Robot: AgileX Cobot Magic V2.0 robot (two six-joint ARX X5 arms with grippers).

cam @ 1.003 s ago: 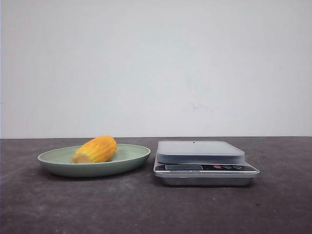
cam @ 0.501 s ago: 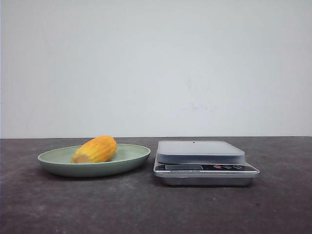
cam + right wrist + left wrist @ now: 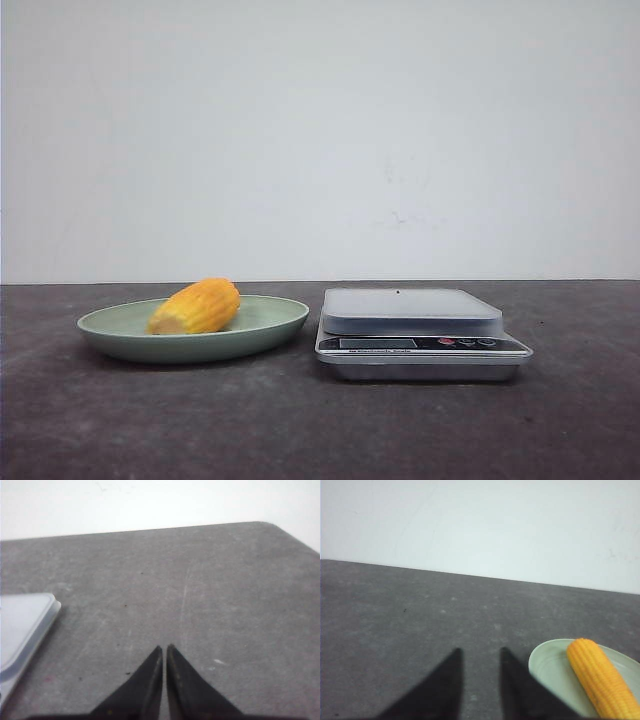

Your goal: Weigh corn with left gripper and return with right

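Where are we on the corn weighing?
Nothing looks done: the corn lies on the plate and the scale is bare. The left gripper, jaws apart, is beside the plate, holding nothing. Pickup, weighing and the right gripper's return remain.

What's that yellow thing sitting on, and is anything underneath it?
The corn lies on its side in a shallow green plate, which rests on the dark table. The spot directly under the corn is covered.

Yellow-orange on pale green, grey all around

My corn (image 3: 196,306) is yellow-orange with ribbed kernel rows and a paler cut end, on a pale green plate (image 3: 262,330); the scale (image 3: 420,345) is silver-grey with red and black buttons, the table (image 3: 300,420) mottled dark grey, my fingers (image 3: 442,685) black.
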